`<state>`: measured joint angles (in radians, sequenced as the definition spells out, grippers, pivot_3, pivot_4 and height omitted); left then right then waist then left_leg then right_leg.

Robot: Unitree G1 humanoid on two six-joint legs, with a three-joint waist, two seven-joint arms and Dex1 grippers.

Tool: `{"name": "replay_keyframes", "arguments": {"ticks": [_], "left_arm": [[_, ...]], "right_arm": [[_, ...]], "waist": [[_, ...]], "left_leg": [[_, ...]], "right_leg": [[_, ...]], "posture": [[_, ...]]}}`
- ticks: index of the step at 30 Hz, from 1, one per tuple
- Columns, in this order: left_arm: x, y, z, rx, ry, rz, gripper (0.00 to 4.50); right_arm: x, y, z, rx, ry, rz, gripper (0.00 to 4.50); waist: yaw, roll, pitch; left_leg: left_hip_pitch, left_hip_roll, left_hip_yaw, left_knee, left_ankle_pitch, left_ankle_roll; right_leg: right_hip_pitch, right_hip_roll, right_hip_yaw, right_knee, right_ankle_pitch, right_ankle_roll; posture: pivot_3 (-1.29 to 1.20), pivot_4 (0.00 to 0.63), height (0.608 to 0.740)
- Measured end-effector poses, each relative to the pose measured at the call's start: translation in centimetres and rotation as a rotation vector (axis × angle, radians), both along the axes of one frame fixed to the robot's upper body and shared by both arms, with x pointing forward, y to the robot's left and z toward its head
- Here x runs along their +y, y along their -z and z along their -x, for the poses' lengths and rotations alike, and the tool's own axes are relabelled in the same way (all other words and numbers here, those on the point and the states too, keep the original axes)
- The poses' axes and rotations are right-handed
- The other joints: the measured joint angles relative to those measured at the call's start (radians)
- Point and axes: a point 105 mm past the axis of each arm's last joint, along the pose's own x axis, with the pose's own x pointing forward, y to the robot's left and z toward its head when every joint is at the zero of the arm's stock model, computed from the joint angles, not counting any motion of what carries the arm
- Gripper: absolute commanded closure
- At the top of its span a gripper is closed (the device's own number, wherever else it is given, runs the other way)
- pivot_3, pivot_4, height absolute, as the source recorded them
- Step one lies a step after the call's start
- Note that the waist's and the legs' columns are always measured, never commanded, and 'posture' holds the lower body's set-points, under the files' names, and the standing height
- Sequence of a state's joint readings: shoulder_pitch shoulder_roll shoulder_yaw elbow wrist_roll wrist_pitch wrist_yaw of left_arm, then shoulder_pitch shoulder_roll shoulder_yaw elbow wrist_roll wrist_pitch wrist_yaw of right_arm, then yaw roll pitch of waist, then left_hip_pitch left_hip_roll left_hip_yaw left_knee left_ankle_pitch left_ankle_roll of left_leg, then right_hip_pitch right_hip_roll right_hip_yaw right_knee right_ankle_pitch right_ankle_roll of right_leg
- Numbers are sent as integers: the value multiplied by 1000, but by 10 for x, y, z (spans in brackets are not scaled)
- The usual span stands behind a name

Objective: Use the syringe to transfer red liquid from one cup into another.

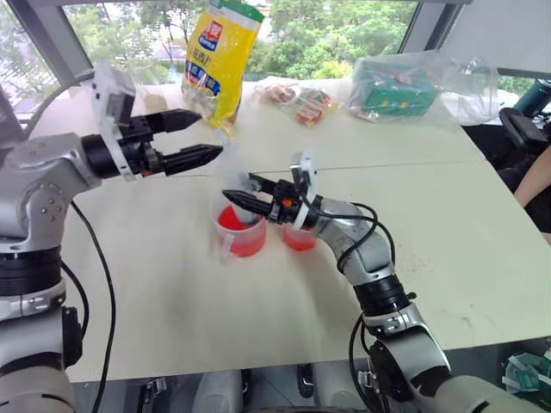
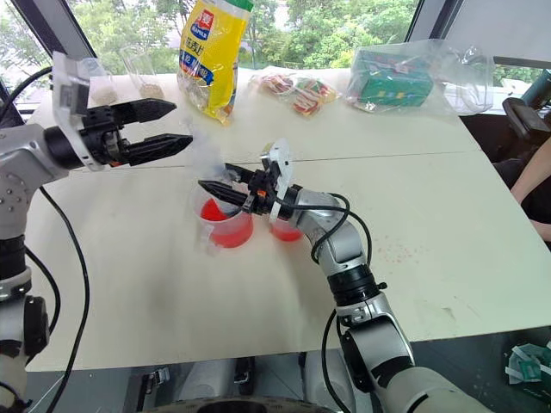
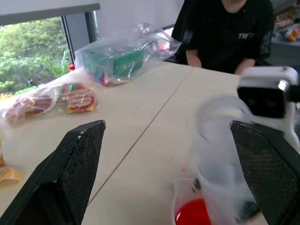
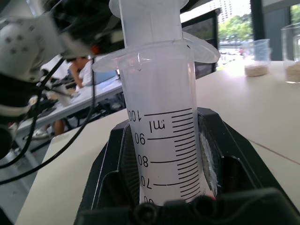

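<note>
Between ribbed black fingers — clear round syringe, printed scale

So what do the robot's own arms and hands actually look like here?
Both arms are silver-grey metal segments joined by black ribbed rings, with black cables looping loosely alongside. Each ends in a hand, the left hand and the right hand, with two tapered black fingers whose inner faces are finely textured. A white box-shaped module sits at each wrist, and the right wrist shows small orange accents.

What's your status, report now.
Left gripper open, clear of the syringe. Right gripper shut on syringe, upright over the handled cup. Nothing in the way.
</note>
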<state>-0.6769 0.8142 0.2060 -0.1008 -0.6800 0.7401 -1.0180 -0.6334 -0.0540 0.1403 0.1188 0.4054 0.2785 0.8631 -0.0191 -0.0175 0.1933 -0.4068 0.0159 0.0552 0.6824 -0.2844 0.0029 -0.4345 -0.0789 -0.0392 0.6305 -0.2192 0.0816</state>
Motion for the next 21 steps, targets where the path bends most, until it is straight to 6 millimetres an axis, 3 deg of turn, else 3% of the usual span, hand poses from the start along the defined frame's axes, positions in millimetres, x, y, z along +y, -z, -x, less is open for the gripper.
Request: {"name": "replay_keyframes", "arguments": {"ticks": [6,9,16,18,21], "left_arm": [[4,17,3,70,-1,-28,112],[4,15,1,66,-6,-22,112],[-3,-3,-4,16,16,22,112],[-7,-6,-6,10,29,35,112],[-15,-8,-8,2,63,49,112]], "right_arm": [[-1,-38,-1,-75,7,-90,3136],[-6,-51,1,-94,21,-125,3136],[-50,-105,12,-163,122,-244,3136],[-65,-110,16,-184,166,-235,3136],[-83,-100,16,-155,230,-216,3136]], "waist": [[3,0,1],[6,0,1],[7,0,1],[6,0,1],[6,0,1]], "left_leg": [[-3,-1,-1,-1,0,0],[-3,-1,0,-1,-1,1],[-3,-1,-1,-1,-1,1],[-3,-1,0,-1,-1,1],[-3,-1,0,-1,-1,1]], "right_leg": [[-2,0,-1,0,1,1],[-2,-1,-1,-1,1,1],[-2,-1,-2,-1,1,1],[-2,-1,-2,-1,1,1],[-2,-1,-2,-1,1,1]], "posture": [[0,150,740],[0,150,740],[0,150,740],[0,150,740],[0,150,740]]}}
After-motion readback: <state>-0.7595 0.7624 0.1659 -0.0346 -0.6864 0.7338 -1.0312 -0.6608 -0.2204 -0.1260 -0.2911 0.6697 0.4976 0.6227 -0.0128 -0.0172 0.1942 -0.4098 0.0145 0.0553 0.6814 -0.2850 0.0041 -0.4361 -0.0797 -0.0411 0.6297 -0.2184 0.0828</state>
